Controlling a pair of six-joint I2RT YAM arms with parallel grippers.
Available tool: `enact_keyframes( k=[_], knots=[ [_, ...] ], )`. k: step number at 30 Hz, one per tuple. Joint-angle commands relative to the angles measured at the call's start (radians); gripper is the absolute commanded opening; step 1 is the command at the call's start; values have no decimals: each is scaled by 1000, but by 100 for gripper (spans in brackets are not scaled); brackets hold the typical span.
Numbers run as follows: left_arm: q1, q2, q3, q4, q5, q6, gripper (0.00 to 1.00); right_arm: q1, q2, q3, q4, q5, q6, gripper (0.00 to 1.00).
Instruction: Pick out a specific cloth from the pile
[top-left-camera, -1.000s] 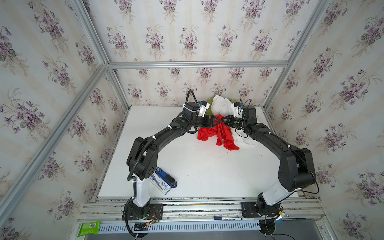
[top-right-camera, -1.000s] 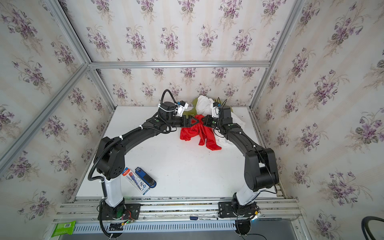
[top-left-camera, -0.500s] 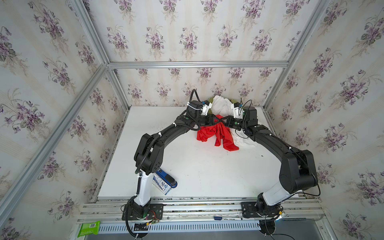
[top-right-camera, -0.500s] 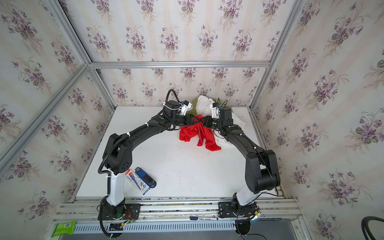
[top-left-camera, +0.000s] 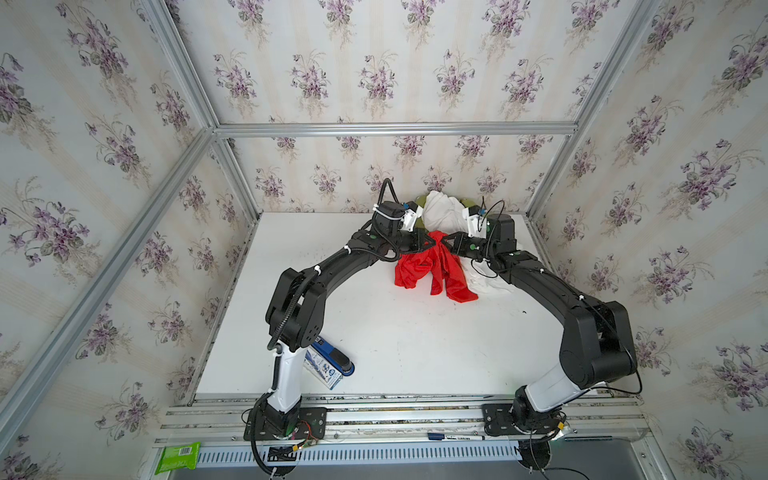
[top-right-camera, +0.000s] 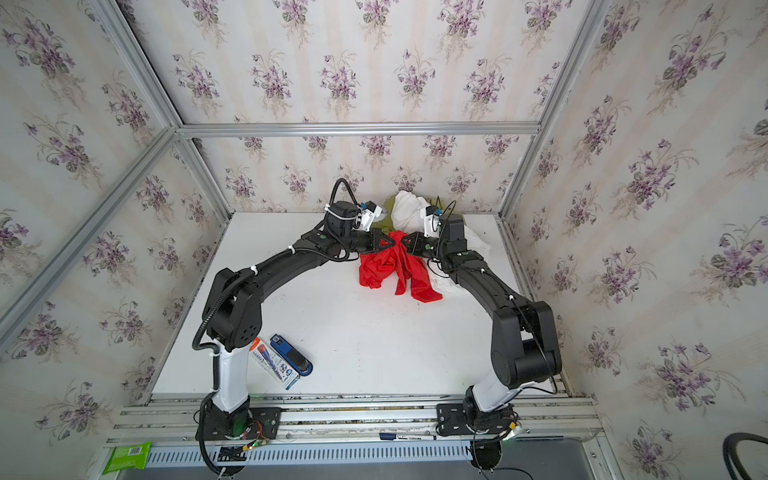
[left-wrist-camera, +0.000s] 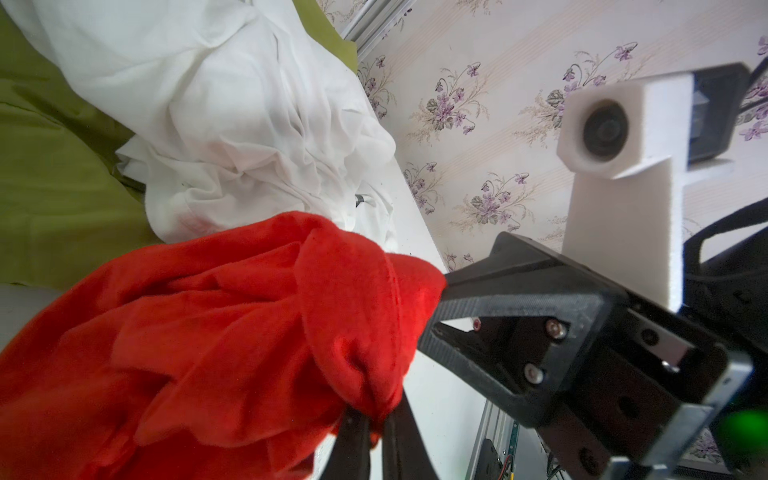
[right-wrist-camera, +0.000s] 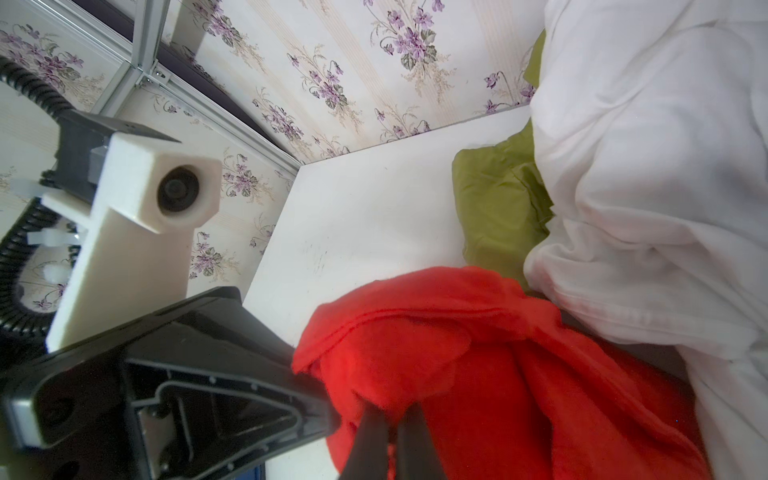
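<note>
White bench (top-left-camera: 415, 340) lies open across its middle, with the pile (top-left-camera: 444, 220) crowded against the far wall. Bright red, thin and crumpled, the cloth (top-left-camera: 446, 274) drapes down the pile's front, touching the white cloth (left-wrist-camera: 232, 95) and the olive-green cloth (left-wrist-camera: 50, 187). Its bunched top is pinched by the closed left hand (top-left-camera: 428, 241) and the closed right hand (top-left-camera: 446, 242), their tips nearly meeting.

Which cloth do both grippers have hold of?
The red cloth: left gripper and right gripper are both shut on its bunched top. The white cloth and green cloth behind it aren't gripped.
</note>
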Motion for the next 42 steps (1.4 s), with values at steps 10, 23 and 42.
enact_keyframes(
  k=[10, 23, 42],
  knots=[
    [1, -20, 13, 10, 22, 5, 2, -27, -56, -12, 31, -18, -7, 47],
    [0, -67, 36, 10, 47, 8, 1, -112, -178, -66, -14, -7, -48, 59],
    [0, -143, 128, 8, 76, -10, 0, -138, -264, -66, -25, 24, -75, 61]
  ],
)
